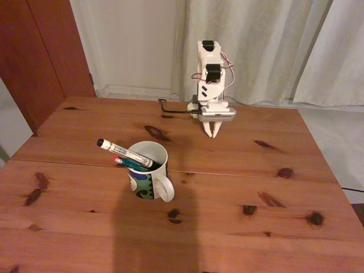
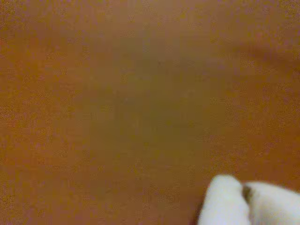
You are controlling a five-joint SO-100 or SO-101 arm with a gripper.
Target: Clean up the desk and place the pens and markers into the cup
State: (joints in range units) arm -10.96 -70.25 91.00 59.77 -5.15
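The white cup [image 1: 149,179] with a swirl pattern stands on the desk [image 1: 227,187] left of centre in the fixed view, handle toward the front right. The white marker [image 1: 122,151] with black cap leans out of it to the left. Beside it in the cup lie the teal-green pen [image 1: 135,165] and a pen with a red end [image 1: 117,160]. My gripper [image 1: 211,135] points down at the far side of the desk, right of the cup and well apart from it, fingers together and empty. In the wrist view the white fingertips [image 2: 225,201] hover close over blurred wood.
A dark thin cable [image 1: 170,108] runs along the desk's far edge by the arm's base. White curtains hang behind. A reddish wooden door stands at the far left. A shadow falls on the desk's front middle.
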